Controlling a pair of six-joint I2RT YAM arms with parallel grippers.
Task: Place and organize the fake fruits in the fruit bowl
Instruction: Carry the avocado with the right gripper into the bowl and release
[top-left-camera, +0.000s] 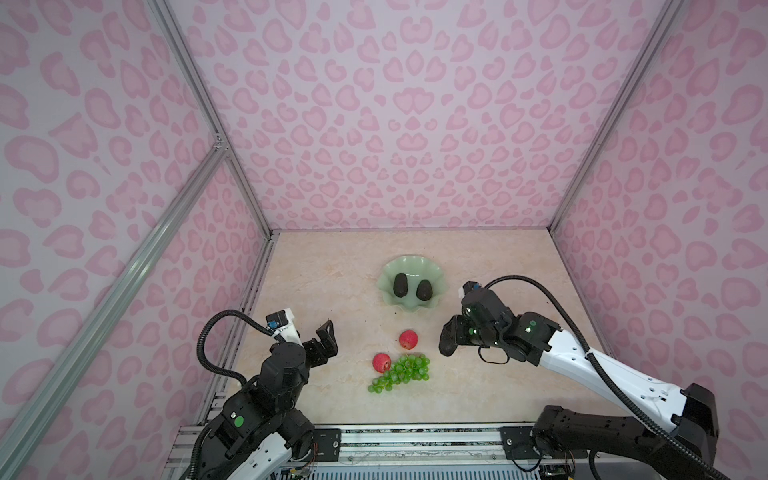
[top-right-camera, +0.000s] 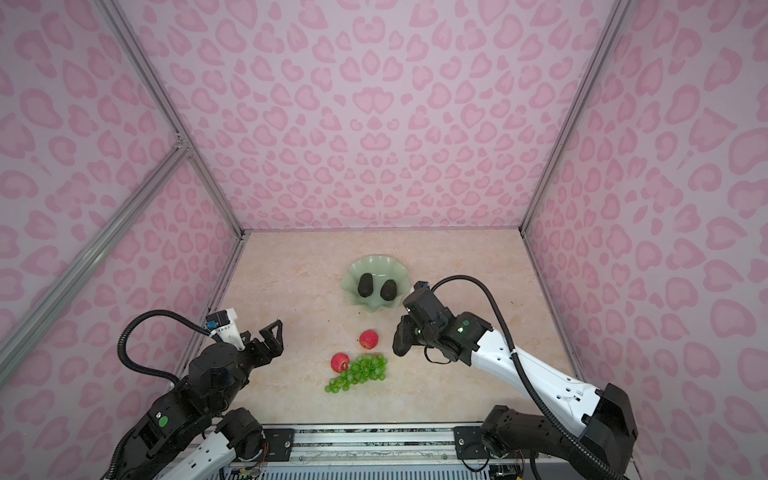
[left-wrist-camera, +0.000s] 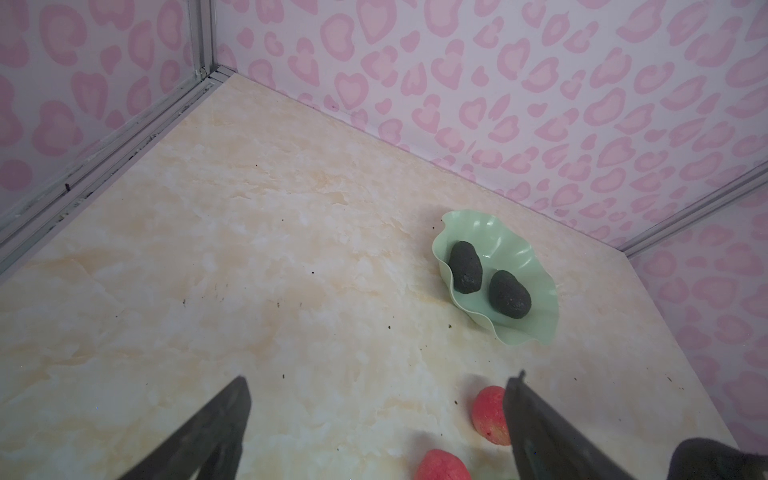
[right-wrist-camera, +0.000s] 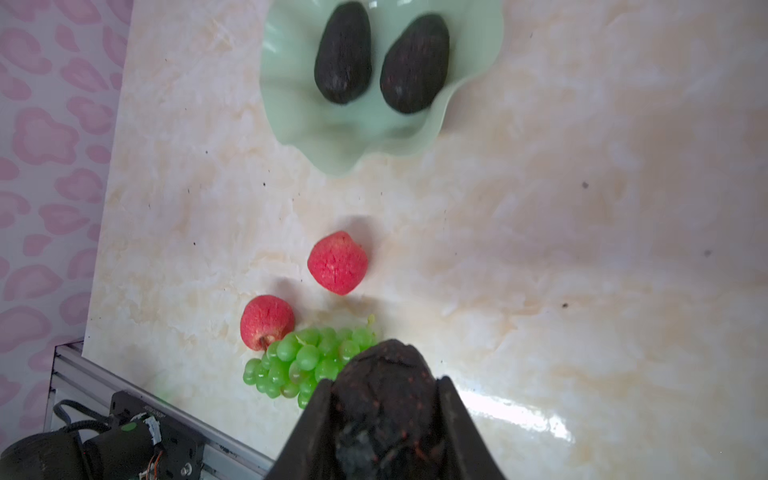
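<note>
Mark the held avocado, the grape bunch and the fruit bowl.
held avocado (right-wrist-camera: 384, 386): right wrist view, its rough exposed end.
grape bunch (top-left-camera: 401, 371): in a top view, middle of the cluster.
fruit bowl (top-left-camera: 415, 266): in a top view, bare far inner wall.

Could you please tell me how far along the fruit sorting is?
Done: two avocados lie in the bowl. In hand: the right gripper is shut on the third avocado. Remaining: both apples and the grapes sit on the table; the left gripper is open, empty.

Glossy fruit bowl (right-wrist-camera: 299, 124), rough matt avocados (right-wrist-camera: 343, 54)
</note>
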